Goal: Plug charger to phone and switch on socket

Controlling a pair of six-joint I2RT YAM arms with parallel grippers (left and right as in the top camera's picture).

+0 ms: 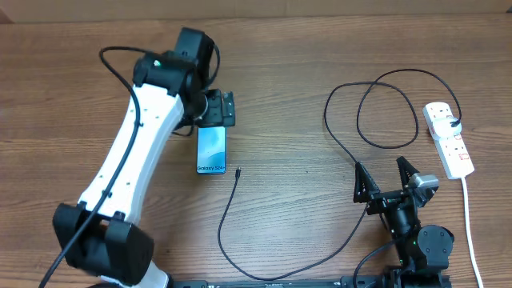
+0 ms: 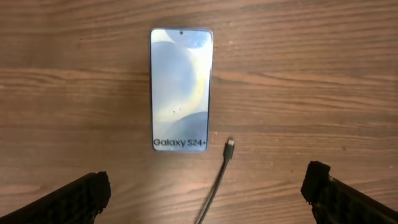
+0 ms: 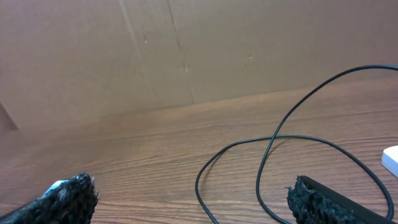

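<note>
The phone [image 1: 211, 150] lies flat on the wooden table, its light-blue screen up and the "Galaxy S24+" text at its near end. It also shows in the left wrist view [image 2: 181, 87]. The charger's tiny plug tip [image 1: 238, 170] lies just right of the phone's near end, apart from it [image 2: 229, 148]. Its black cable [image 1: 352, 152] loops across the table to a white plug in the socket [image 1: 448, 138], a white strip at the right. My left gripper [image 1: 218, 120] hovers open and empty over the phone's far end [image 2: 205, 186]. My right gripper [image 1: 388, 178] is open and empty near the cable loop [image 3: 196, 199].
The strip's white cord [image 1: 470, 224] runs down the right side to the front edge. A brown cardboard wall [image 3: 186, 50] stands behind the table. The cable loops [image 3: 267, 155] lie in front of my right gripper, and a corner of the socket [image 3: 392, 160] shows at right.
</note>
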